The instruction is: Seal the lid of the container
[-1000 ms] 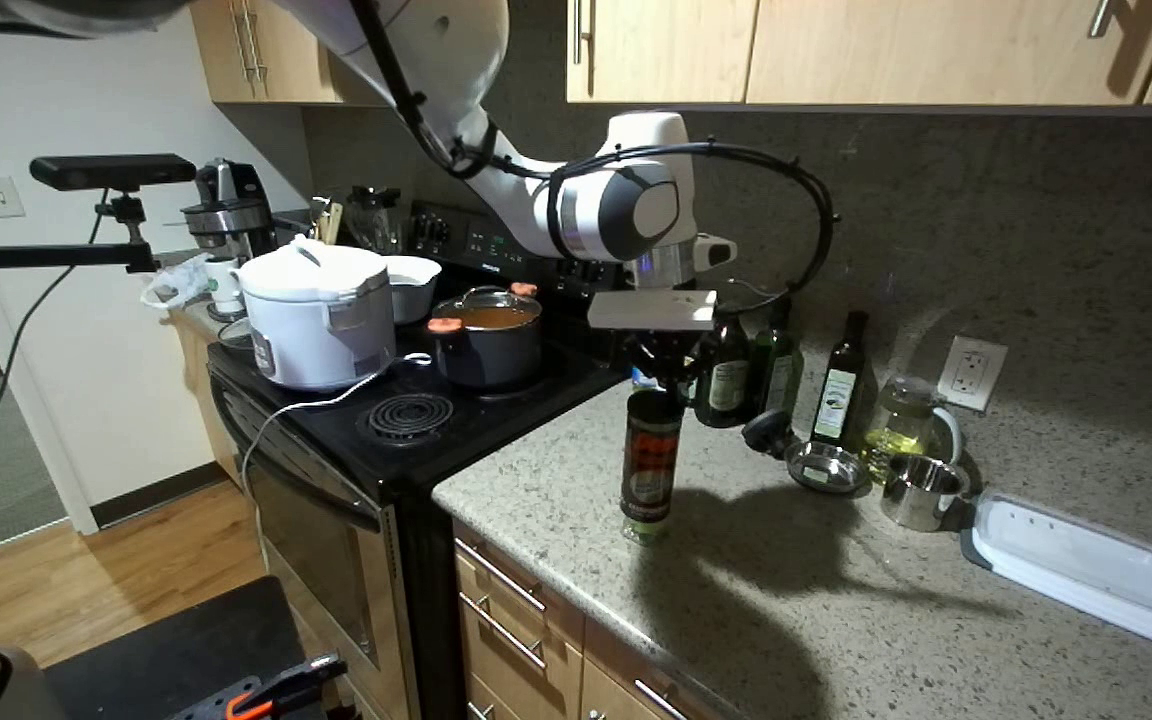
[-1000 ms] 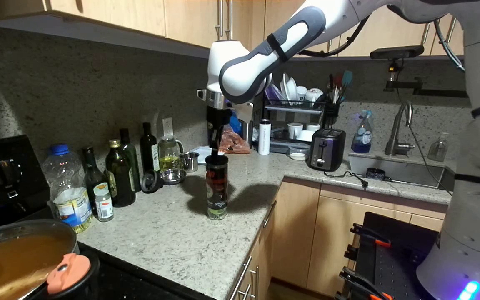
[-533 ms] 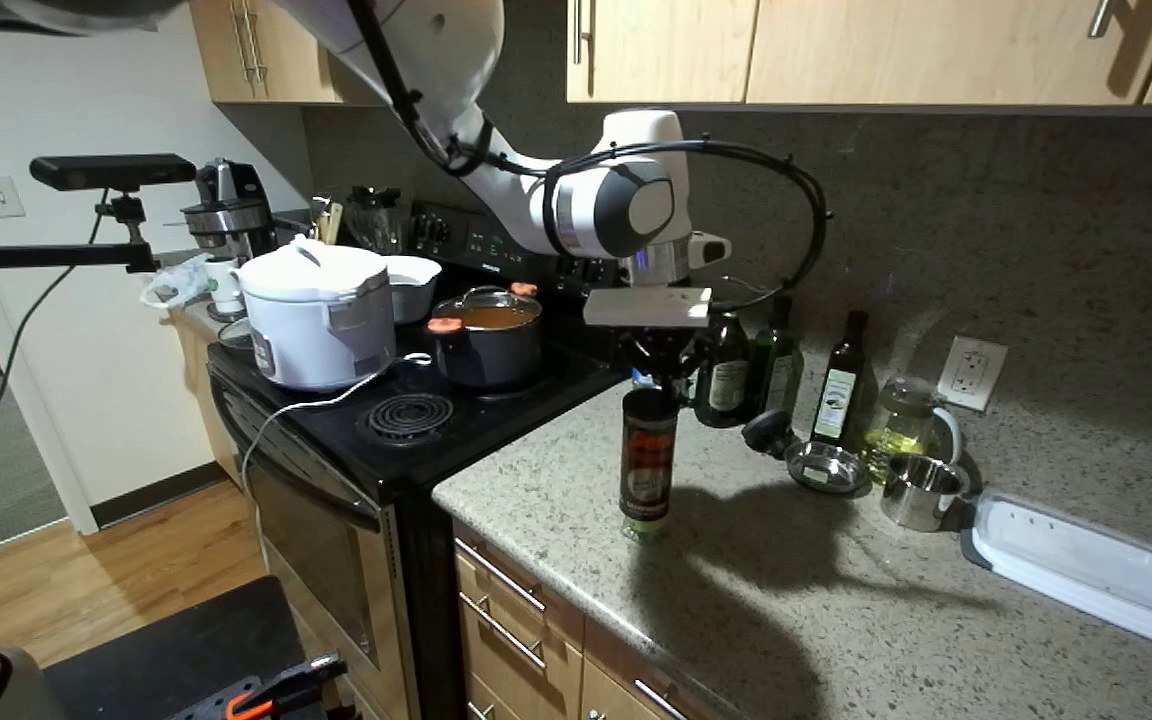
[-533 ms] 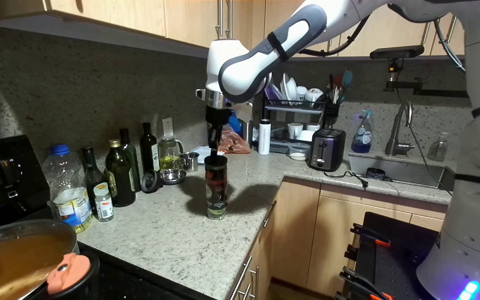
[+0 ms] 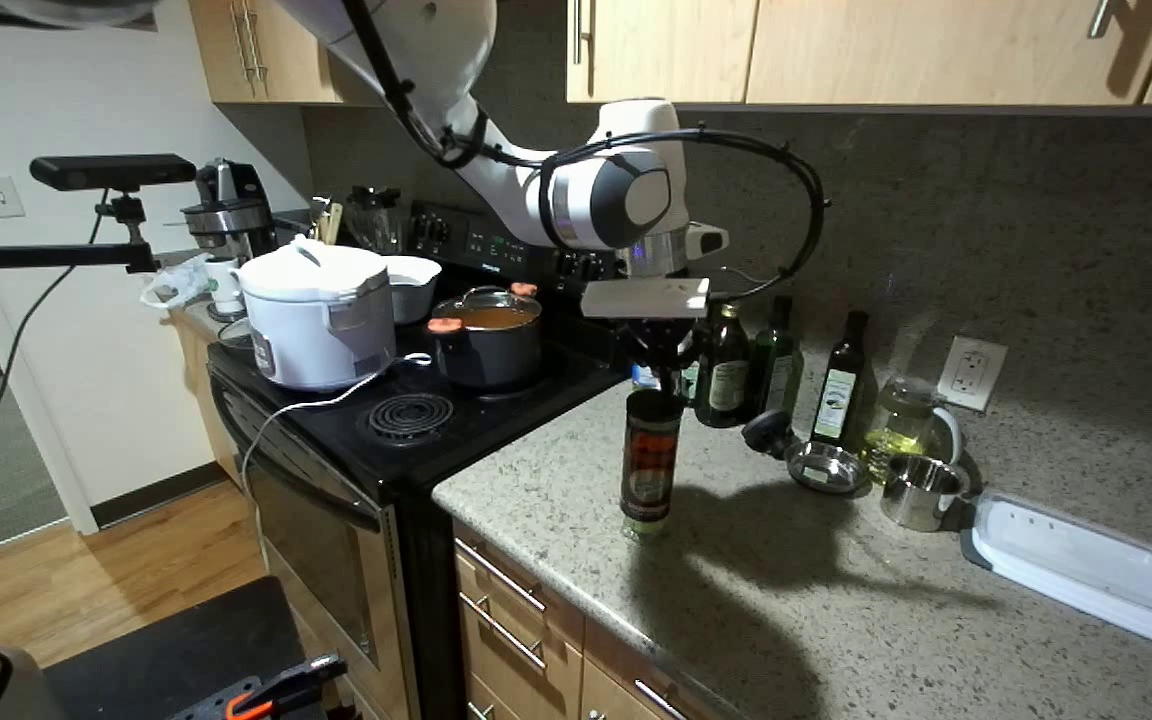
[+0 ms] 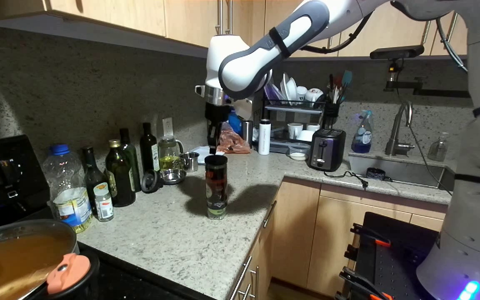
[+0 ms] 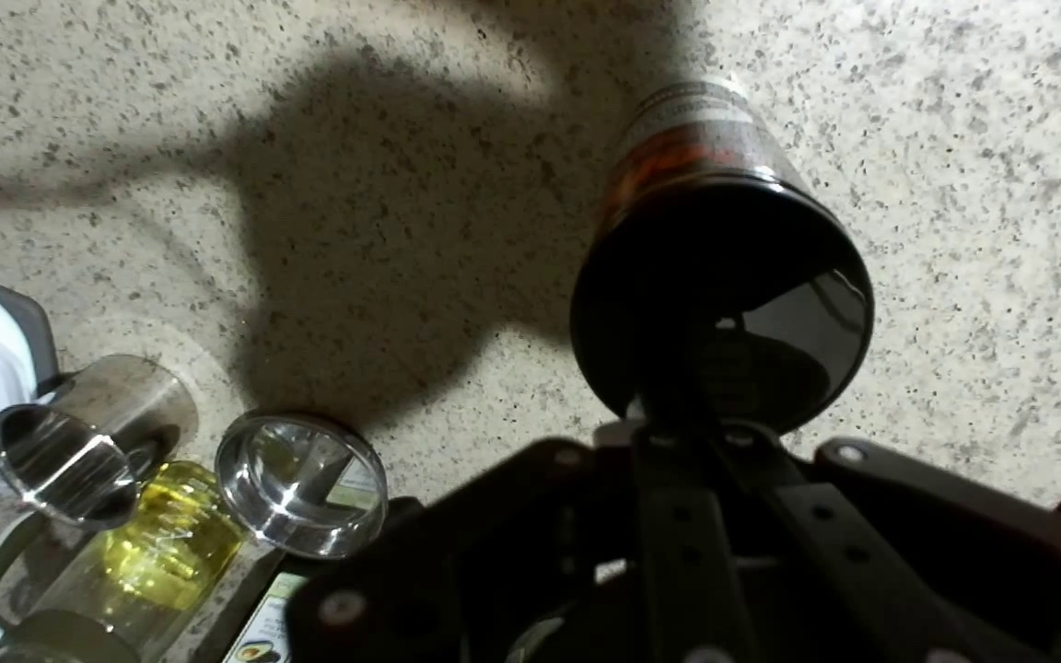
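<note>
The container (image 5: pixel 649 480) is a slim dark jar with a reddish label. It stands upright on the counter in both exterior views (image 6: pixel 216 189), and its side shows in the wrist view (image 7: pixel 692 138). The lid (image 7: pixel 761 249) sits on its top and looks dark and glossy from above. It also looks dark in both exterior views (image 5: pixel 654 402) (image 6: pixel 216 159). My gripper (image 6: pixel 212 151) points straight down, fingers together and empty, with the tips just above the lid. In the wrist view the dark fingertips (image 7: pixel 678 396) blend into the lid, so the exact gap is hidden.
Dark green bottles (image 5: pixel 726 375), a metal bowl (image 5: pixel 826 467), a metal cup (image 5: pixel 921 492) and an oil jug (image 5: pixel 901 425) stand along the wall. A white lidded tray (image 5: pixel 1081 560) lies beyond. The stove holds a white pot (image 5: pixel 316 320) and a dark pot (image 5: pixel 489 345).
My gripper has risen slightly. Its fingertips were down at the jar's top edge and are now a little above it. The jar stays upright in nearly the same place.
</note>
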